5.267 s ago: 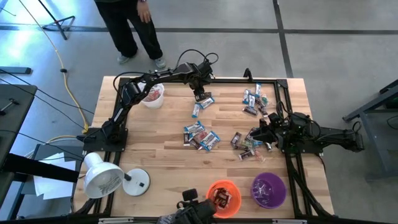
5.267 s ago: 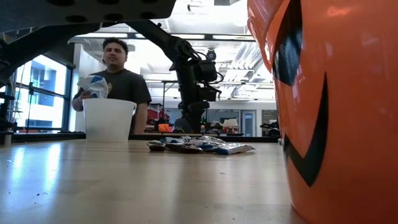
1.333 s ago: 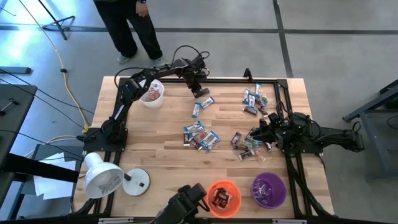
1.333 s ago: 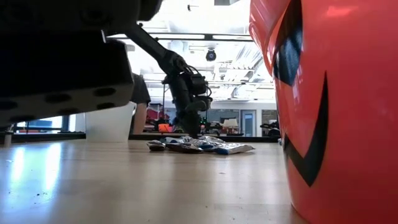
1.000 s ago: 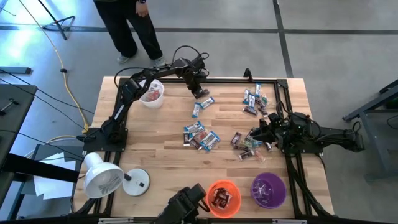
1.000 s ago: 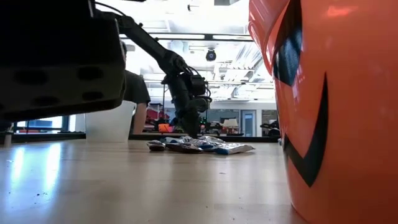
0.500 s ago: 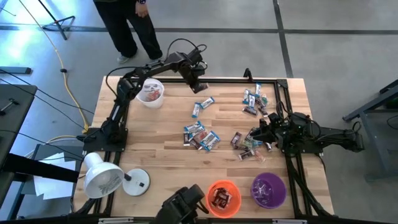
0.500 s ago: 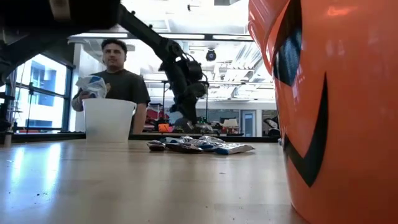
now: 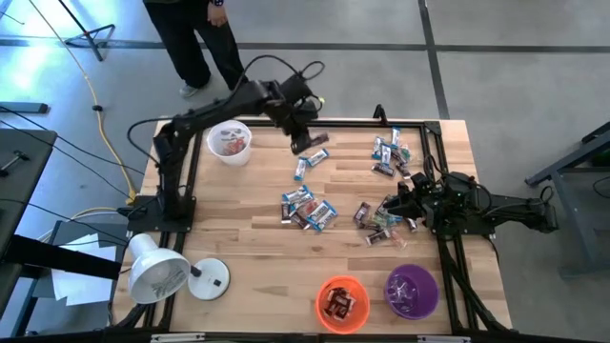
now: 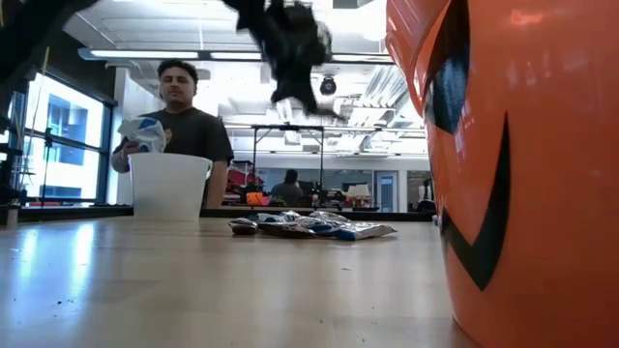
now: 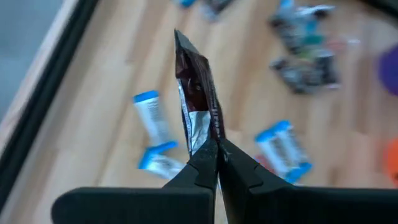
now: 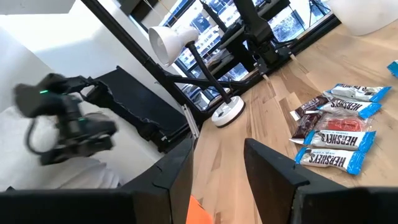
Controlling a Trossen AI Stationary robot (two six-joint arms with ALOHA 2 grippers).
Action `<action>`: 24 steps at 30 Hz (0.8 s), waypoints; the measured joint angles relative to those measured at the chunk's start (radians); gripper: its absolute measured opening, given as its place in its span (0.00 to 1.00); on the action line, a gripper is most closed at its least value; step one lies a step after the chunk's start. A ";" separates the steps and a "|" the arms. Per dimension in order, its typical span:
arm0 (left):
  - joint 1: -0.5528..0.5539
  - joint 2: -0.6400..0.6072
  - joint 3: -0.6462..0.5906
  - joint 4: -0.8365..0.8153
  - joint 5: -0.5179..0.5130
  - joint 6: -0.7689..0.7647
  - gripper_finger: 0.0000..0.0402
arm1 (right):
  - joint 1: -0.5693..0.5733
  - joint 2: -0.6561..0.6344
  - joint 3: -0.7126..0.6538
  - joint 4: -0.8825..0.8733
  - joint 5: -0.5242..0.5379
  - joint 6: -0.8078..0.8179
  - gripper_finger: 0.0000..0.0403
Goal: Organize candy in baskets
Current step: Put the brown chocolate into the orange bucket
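Note:
My left gripper hangs high over the table's far side, shut on a dark brown candy bar. The low view shows this gripper at the top edge. Loose candy lies scattered over the middle and right of the table. The white basket stands at the far left, with the orange basket and purple basket at the near edge. My right gripper waits open and level at the table's right side, beside a candy pile. My left gripper pinches the dark bar's silvery crimped end between its two fingertips. The fingers slant downward. The bar sticks out past the tips, lifted clear of the table, with other candy far below it.
A white dome lamp stands at the near left corner. A person stands beyond the far edge, behind the white basket. The orange basket fills the right of the low view. Bare wood lies between the lamp and the candy.
My left gripper has risen steeply from the tabletop near the far edge, having closed, and the dark candy bar has come up with it, clear of the table. A dark shape that blocked the low view's left has gone.

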State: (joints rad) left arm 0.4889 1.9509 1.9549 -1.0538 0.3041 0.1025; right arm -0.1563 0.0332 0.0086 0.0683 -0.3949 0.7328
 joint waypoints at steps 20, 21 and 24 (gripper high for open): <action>-0.571 -0.083 -0.002 0.111 -0.256 -0.254 0.00 | 0.000 0.000 0.000 0.000 0.000 0.000 0.34; -0.578 -0.084 -0.001 0.116 -0.265 -0.273 0.00 | 0.000 0.000 0.000 0.000 0.000 0.000 0.34; -0.591 -0.083 -0.001 0.110 -0.284 -0.336 0.00 | 0.000 0.000 0.000 0.000 0.000 0.000 0.34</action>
State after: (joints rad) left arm -0.1022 1.8679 1.9541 -0.9436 0.0203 -0.2334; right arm -0.1566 0.0334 0.0086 0.0683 -0.3950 0.7329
